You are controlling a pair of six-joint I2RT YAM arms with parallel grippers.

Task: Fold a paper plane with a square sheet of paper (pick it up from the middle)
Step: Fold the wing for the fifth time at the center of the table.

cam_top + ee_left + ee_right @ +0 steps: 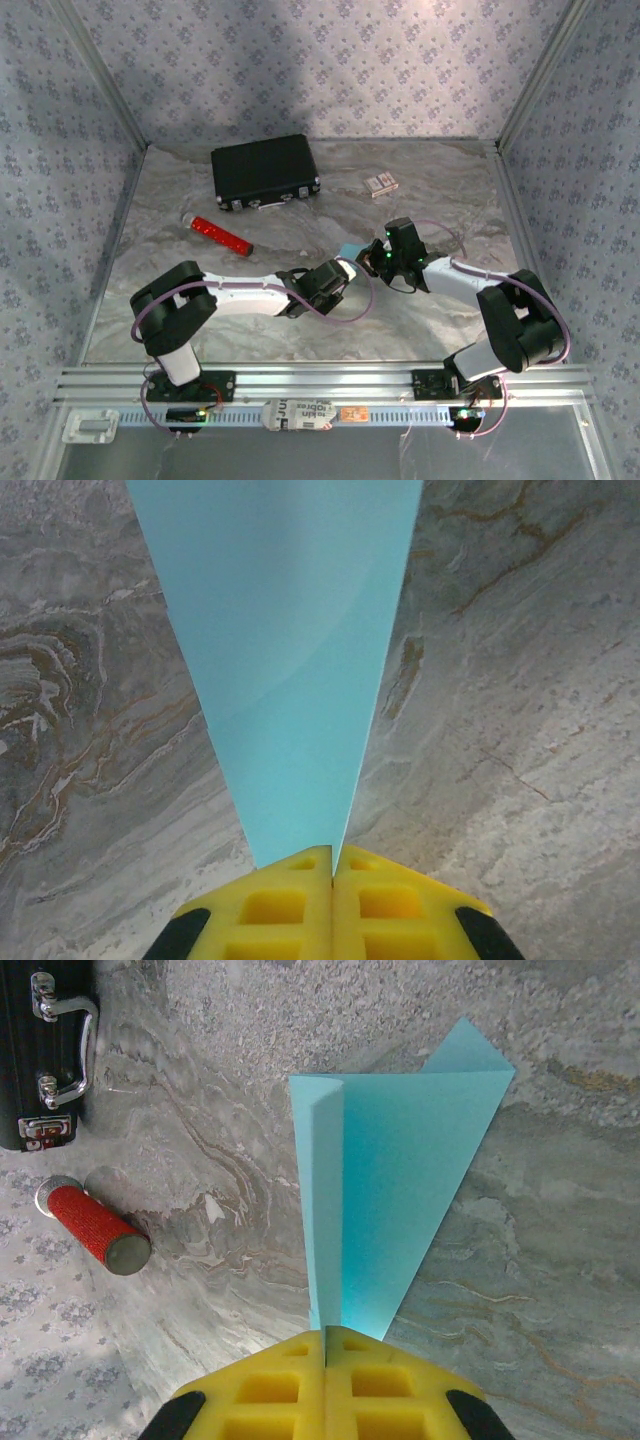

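Far left on the marbled table [300, 330], the black case [265, 170] and the red tube [222, 234] lie well apart from the work and pose no obstacle. At the table's middle, the left gripper [332, 865] is clenched on one narrow end of the folded sheet of paper [290, 660], with its yellow fingers [270, 910] pressed together on only a sliver of the cyan-blue paper. The sheet widens away from that pinch toward the right, where the right gripper [327, 1345] is likewise clamped on it, biting the paper beside a narrow folded flap. Whether the sheet rides clear of the table or brushes it cannot be told.

The danger lies in the shared hold. If the arms draw apart, the thin paper would likely tear at one of the pinches. If they close in or twist out of step, it would likely buckle and take a stray crease that spoils the plane's centre line. Each bite looks shallow, so a slip is possible too — and the flap might spring open if either grip loosens.
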